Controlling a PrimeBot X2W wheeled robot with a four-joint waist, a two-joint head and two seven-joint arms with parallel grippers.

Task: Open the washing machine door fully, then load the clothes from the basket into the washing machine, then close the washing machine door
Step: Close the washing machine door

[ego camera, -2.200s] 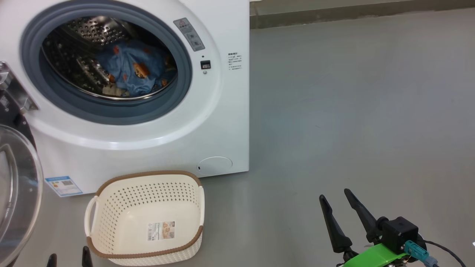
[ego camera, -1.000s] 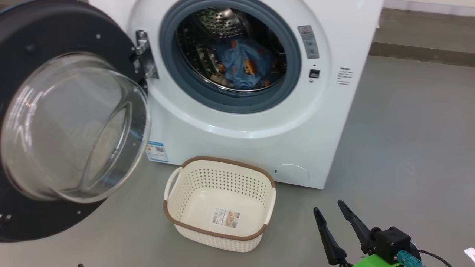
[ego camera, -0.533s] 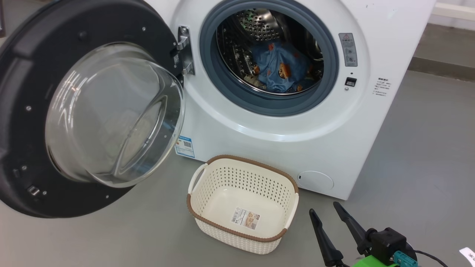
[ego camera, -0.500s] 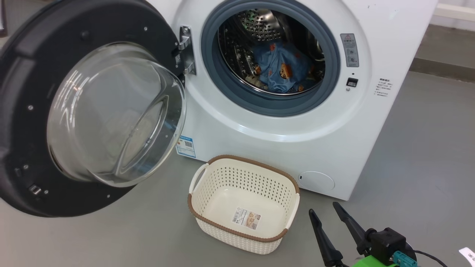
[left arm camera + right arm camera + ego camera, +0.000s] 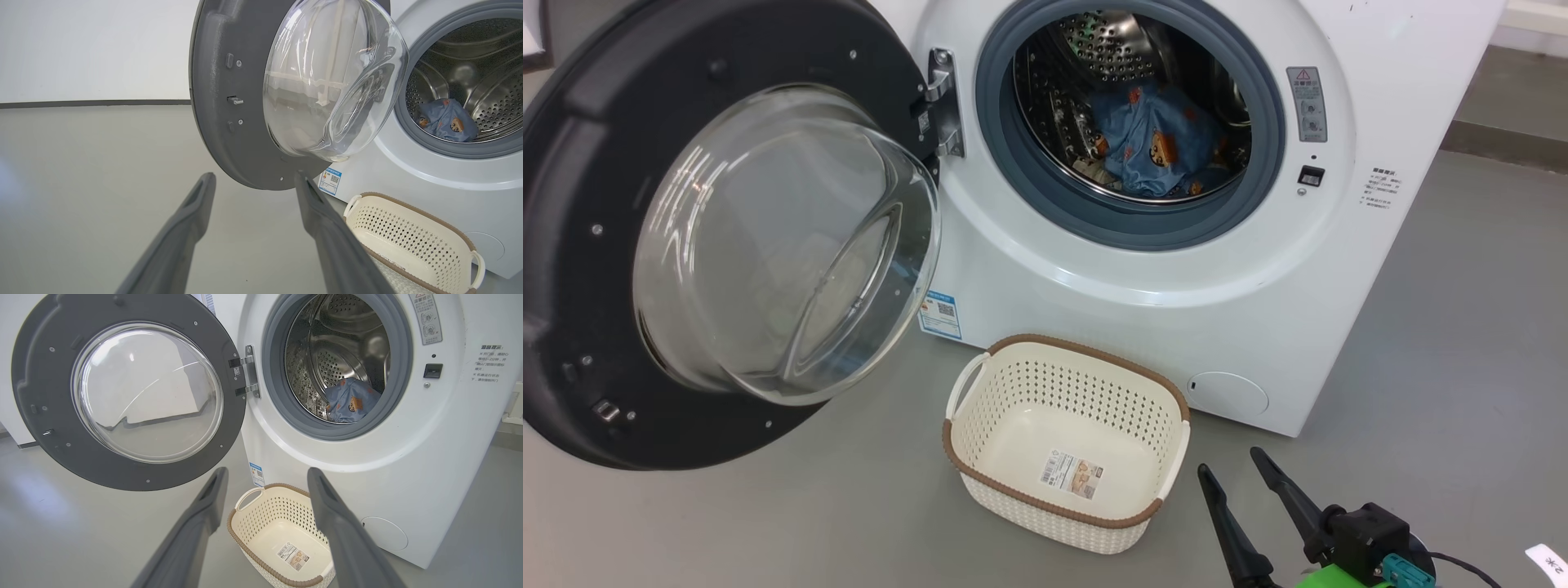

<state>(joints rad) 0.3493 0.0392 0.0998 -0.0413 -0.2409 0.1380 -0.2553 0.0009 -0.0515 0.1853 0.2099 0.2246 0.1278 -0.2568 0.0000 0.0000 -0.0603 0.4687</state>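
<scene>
Across the upper right of the head view stands one washing machine (image 5: 1176, 269), a white box with a grey rubber ring (image 5: 995, 122) framing a holed steel drum (image 5: 1111, 37). Its one door (image 5: 572, 245) is swung wide to the left of the frame; we see its broad black rim (image 5: 727, 49) and the clear glass bowl (image 5: 784, 245) bulging toward us. Deep in the drum, at the top centre, lies one bundle of clothes (image 5: 1156, 139), light blue with small orange-brown bears; how many pieces it holds we cannot tell. At the lower centre one cream basket (image 5: 1078, 384) sits on the grey floor (image 5: 1462, 343) just before the machine, with holed sides, a brown edge, two white handles (image 5: 964, 384) and one paper label (image 5: 1074, 474) on its bottom. Our right gripper (image 5: 1229, 461), at the lower right, has its two dark fingers (image 5: 1227, 523) spread, nothing between them; in the left wrist view our left gripper (image 5: 254, 176) is spread wide too, touching nothing.
</scene>
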